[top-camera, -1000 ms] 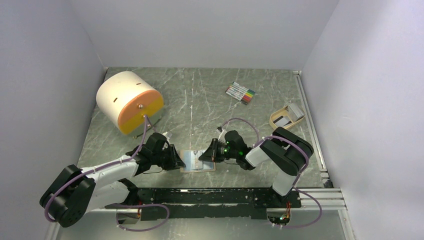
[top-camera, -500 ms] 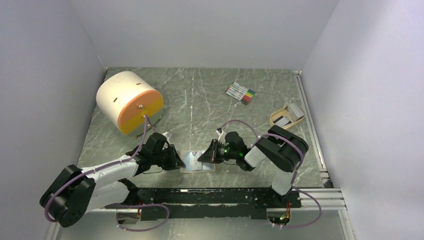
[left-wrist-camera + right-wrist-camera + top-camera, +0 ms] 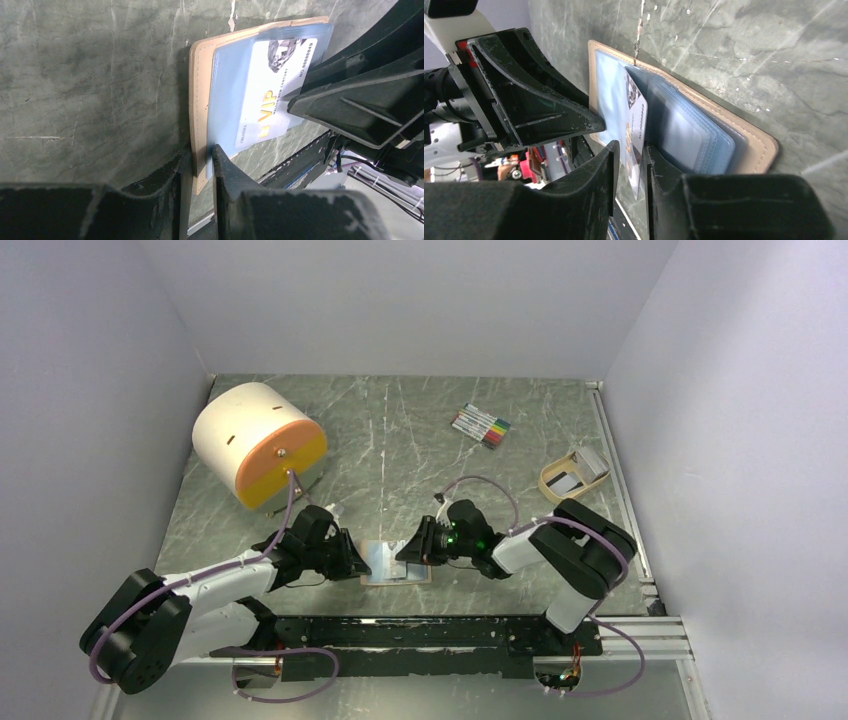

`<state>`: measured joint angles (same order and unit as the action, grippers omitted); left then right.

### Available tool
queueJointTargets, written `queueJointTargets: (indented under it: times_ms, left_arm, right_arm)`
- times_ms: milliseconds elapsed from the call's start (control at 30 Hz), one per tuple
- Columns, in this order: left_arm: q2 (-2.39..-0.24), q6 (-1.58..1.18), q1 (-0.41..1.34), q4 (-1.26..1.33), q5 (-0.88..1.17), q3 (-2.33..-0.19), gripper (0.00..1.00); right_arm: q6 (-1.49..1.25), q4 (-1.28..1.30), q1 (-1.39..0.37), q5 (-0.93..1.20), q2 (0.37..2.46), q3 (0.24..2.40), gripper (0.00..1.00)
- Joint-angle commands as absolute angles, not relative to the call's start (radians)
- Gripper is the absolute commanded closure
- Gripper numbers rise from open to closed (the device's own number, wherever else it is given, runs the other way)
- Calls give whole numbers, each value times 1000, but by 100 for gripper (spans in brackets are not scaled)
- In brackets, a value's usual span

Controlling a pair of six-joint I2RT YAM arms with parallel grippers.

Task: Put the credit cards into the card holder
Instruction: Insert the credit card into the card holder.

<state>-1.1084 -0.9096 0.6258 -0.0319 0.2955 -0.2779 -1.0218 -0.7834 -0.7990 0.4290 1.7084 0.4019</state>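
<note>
The tan card holder (image 3: 393,564) lies open near the table's front edge, with its pale blue sleeves (image 3: 689,135) fanned out. My left gripper (image 3: 202,161) is shut on the holder's tan cover and one blue sleeve at its near edge. My right gripper (image 3: 630,165) is part open around a white credit card (image 3: 272,95) printed "VIP". The card stands partly inside a blue sleeve and also shows in the right wrist view (image 3: 636,122). The two grippers face each other across the holder, left (image 3: 352,562) and right (image 3: 410,550).
A tan open-topped tray (image 3: 552,478) at the right edge holds more whitish-grey cards (image 3: 590,459). A bundle of coloured marker pens (image 3: 481,426) lies at the back. A white and orange cylinder (image 3: 258,443) stands at the back left. A black rail (image 3: 420,632) runs along the front.
My right gripper has opened slightly around the card, and the right arm's elbow has swung out to the right. The left arm has stayed still.
</note>
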Motion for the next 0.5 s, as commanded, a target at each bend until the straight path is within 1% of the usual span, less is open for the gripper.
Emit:
queueJointTargets:
  times_ms: [0,167,333,467]
  left_arm:
    - [-1105,-905,632,-34,282,-306,75]
    - [-1104,-905,633,-18,301,-306,75]
    - [-1092,-911,632,-6,312,-303,75]
    - [-1080,-917,633,-1,313,-298,75]
  right_arm:
    - [-934,-537,-801,321,1635,424,70]
    - [-911,-463,-804,297,1613,440,67]
    - [-892,-409,-807,282,1595,456,68]
    - [-889,-404,-825,290,1589,465,77]
